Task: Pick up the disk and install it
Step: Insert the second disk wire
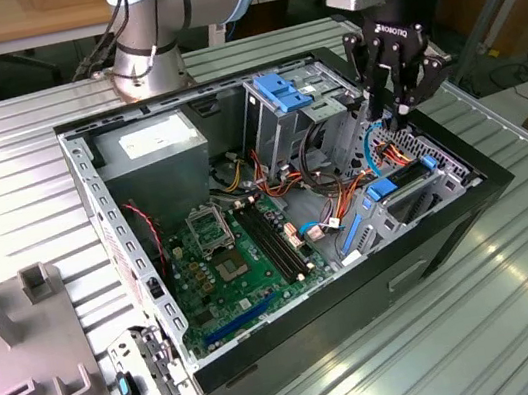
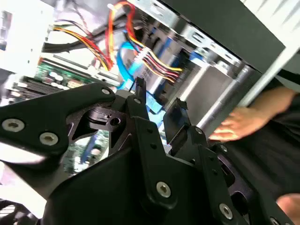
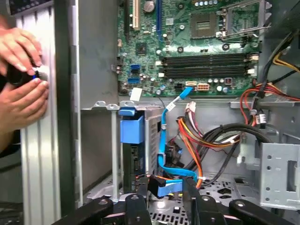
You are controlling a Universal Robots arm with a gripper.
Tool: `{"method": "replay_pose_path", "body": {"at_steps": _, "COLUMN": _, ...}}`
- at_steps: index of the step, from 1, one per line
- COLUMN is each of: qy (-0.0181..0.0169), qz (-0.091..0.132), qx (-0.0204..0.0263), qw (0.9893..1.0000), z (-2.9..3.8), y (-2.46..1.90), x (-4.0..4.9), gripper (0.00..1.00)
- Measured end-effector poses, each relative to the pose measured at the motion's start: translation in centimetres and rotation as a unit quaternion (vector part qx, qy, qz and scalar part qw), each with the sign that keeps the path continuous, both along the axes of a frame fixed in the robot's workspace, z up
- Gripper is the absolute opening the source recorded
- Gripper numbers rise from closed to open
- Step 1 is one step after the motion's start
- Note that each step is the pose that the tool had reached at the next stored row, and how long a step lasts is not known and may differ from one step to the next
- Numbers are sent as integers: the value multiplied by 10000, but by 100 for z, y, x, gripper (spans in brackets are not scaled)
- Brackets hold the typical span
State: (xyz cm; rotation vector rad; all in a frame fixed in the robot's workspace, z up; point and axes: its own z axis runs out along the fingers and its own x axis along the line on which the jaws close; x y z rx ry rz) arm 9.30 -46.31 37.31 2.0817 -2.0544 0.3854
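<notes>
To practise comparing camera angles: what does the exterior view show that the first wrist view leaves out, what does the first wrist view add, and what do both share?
Exterior view alone: the arm's base, the power supply, the blue bracket atop the drive cage, and a grey fixture on the ribbed table at the exterior view's left.
First wrist view alone: a person's hands at the case edge.
Shared: the open gripper above the blue cable beside the blue-railed disk in its bay, and the motherboard.

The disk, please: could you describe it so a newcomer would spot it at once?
In the open computer case, go to the corner on the exterior view's right, near the gripper. The disk lies low there, dark between bright blue rails; the other blue bracket tops the tall grey cage.
</notes>
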Motion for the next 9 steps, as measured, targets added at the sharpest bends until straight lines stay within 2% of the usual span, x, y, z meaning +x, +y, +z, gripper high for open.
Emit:
{"method": "replay_pose_path", "body": {"at_steps": 1, "qy": -1, "qz": 0, "qx": -341, "qw": 9994, "z": 0, "y": 25, "x": 1, "gripper": 42}}
{"method": "replay_pose_path", "body": {"at_steps": 2, "qy": -1, "qz": 0, "qx": -491, "qw": 9988, "z": -1, "y": 36, "x": 0, "gripper": 42}}
{"method": "replay_pose_path", "body": {"at_steps": 3, "qy": -1, "qz": 1, "qx": -546, "qw": 9985, "z": -3, "y": 43, "x": 1, "gripper": 42}}
{"method": "replay_pose_path", "body": {"at_steps": 5, "qy": 0, "qz": 0, "qx": -547, "qw": 9985, "z": -33, "y": 43, "x": 0, "gripper": 41}}
{"method": "replay_pose_path", "body": {"at_steps": 6, "qy": 3, "qz": 0, "qx": -548, "qw": 9985, "z": -54, "y": 42, "x": 1, "gripper": 27}}
{"method": "replay_pose_path", "body": {"at_steps": 9, "qy": 6, "qz": 0, "qx": -550, "qw": 9985, "z": -88, "y": 43, "x": 3, "gripper": 16}}
